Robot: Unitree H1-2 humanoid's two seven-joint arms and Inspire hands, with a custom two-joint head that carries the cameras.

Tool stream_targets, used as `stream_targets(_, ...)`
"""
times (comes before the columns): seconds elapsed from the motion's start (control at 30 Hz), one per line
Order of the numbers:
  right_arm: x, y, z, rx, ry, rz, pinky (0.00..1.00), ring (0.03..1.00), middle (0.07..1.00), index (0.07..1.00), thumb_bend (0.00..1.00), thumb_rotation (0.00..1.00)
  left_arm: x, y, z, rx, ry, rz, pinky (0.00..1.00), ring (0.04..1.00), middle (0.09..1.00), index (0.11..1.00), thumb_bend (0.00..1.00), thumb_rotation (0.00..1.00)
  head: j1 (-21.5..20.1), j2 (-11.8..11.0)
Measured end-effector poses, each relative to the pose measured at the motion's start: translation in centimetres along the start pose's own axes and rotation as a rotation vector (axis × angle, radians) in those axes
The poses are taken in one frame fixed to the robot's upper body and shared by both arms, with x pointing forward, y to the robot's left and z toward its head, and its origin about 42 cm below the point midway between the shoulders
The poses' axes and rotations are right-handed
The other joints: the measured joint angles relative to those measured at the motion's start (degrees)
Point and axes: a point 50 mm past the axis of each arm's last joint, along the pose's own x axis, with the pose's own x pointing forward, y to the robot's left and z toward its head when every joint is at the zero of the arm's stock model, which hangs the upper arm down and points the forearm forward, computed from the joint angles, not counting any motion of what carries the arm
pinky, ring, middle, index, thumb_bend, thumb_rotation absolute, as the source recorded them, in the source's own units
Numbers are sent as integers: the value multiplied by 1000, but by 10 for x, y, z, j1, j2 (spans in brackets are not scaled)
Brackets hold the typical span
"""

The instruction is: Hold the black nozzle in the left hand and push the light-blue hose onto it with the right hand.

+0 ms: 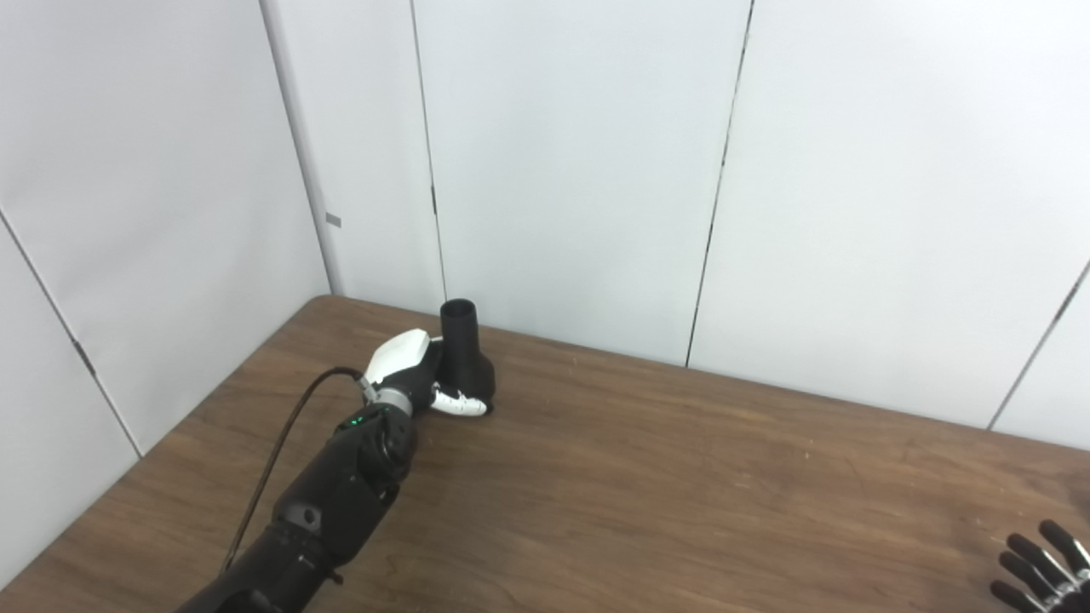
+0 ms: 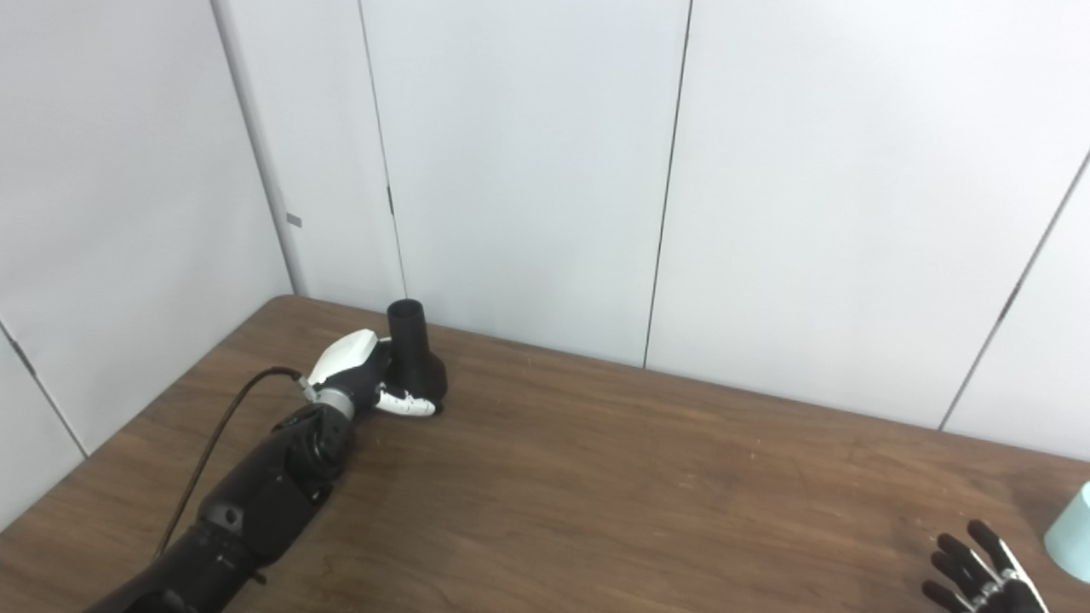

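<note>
Nozzle: black nozzle (image 1: 465, 353) stands upright at the far left of the table (image 1: 647, 477), its narrow round mouth pointing up and its wider base low, close to the wall panels (image 1: 579, 162).
Left hand: the left hand (image 1: 415, 375) is wrapped round the lower body of the nozzle from the left side; its white back faces up and a white finger (image 1: 458, 403) curls across the front of the base. It has hold of the nozzle.
Left arm: the black forearm runs from the near left edge up to the hand, with a small green light near the wrist and a black cable (image 1: 281, 451) looping beside it.
Right hand: the right hand (image 2: 979, 575) sits at the near right corner, only partly in the picture. Its dark fingers (image 2: 954, 549) are spread apart and point away toward the far side, with nothing between them.
Hose: a light-blue hose (image 2: 1071, 532) shows only as a pale rounded end at the right edge in the right eye view, just right of the right hand and not touched by it.
Gap: nozzle and hose lie well apart, at opposite sides of the brown wood table.
</note>
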Motion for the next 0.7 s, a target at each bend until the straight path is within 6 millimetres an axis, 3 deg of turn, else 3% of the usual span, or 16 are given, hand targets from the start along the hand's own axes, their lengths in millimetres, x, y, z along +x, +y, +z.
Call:
stream_targets(0.07,0,0,0,-1,0,0,815,896,882,944,609,902,0,0,0,1,-5,1,1000,873,781,703,871,214,0,0)
stream_targets(0.2,0,1,0,-2,0,3,816,897,881,942,612,905,0,2,1,-11,-16,24,1000,760,605,635,825,79,1,1)
stream_targets(0.23,0,1,0,-2,0,3,816,897,878,941,612,905,0,3,1,-20,-21,32,1000,741,581,565,677,67,1,1)
stream_targets(0.3,0,2,0,-2,-1,2,822,897,875,941,612,905,1,6,1,-35,-22,54,989,710,511,514,564,17,1,1)
stream_targets(0.43,0,2,0,-9,2,1,856,900,873,942,609,903,-1,1,2,-59,-30,96,971,697,529,455,521,0,1,1)
stream_targets(0.7,0,3,0,-26,10,-2,866,905,876,942,602,911,-3,-2,1,-61,-45,128,992,699,516,467,522,0,-3,3)
